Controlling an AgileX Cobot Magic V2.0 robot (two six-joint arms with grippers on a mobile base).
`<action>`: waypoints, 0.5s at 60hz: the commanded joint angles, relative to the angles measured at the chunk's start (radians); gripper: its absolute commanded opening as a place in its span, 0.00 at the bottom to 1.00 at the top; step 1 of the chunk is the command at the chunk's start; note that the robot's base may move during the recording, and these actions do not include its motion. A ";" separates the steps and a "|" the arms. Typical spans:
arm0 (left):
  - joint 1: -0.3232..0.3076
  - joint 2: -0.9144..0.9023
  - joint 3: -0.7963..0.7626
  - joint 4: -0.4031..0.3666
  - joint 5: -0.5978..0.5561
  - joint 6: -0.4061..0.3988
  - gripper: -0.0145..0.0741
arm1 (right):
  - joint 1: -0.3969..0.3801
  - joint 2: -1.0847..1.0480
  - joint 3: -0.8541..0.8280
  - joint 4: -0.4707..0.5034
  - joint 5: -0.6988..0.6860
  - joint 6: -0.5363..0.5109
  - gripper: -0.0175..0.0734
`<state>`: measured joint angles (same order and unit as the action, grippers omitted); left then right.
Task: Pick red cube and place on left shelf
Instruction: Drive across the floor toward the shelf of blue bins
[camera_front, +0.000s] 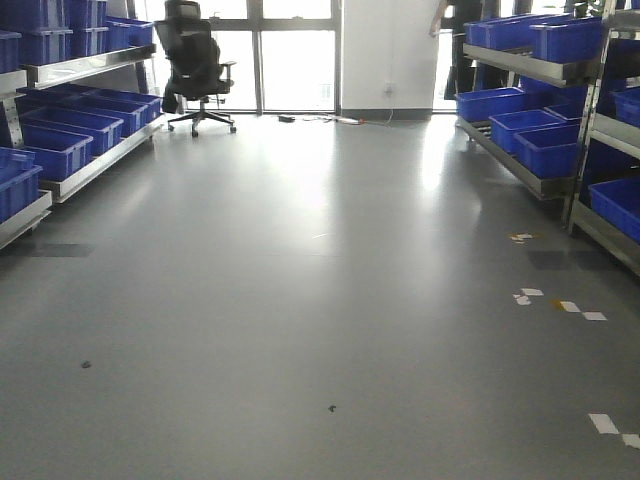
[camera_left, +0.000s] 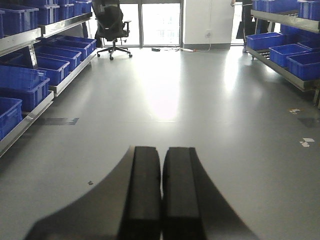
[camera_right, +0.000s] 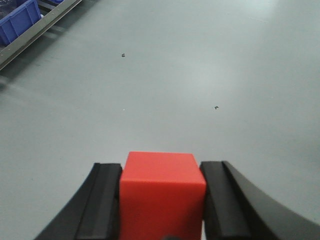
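Observation:
The red cube (camera_right: 162, 192) sits between the black fingers of my right gripper (camera_right: 161, 172), which is shut on it and holds it above the grey floor. My left gripper (camera_left: 161, 170) is shut and empty, pointing down the aisle. The left shelf (camera_front: 70, 130) with blue bins runs along the left wall; it also shows in the left wrist view (camera_left: 35, 65) and at the top left corner of the right wrist view (camera_right: 30, 30). Neither gripper shows in the front view.
A right shelf (camera_front: 540, 120) with blue bins lines the right wall. A black office chair (camera_front: 195, 65) stands at the far end by the windows. White paper scraps (camera_front: 560, 303) lie on the floor at right.

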<state>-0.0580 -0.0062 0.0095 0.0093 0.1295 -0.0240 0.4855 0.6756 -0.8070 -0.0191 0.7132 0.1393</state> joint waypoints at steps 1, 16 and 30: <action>0.000 -0.016 0.023 -0.003 -0.087 -0.001 0.28 | -0.001 -0.003 -0.026 -0.004 -0.083 -0.006 0.24; 0.000 -0.016 0.023 -0.003 -0.087 -0.001 0.28 | -0.001 -0.003 -0.026 -0.004 -0.083 -0.006 0.24; 0.000 -0.016 0.023 -0.003 -0.087 -0.001 0.28 | -0.001 -0.003 -0.026 -0.004 -0.083 -0.006 0.24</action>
<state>-0.0580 -0.0062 0.0095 0.0093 0.1295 -0.0240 0.4855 0.6735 -0.8070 -0.0191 0.7132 0.1393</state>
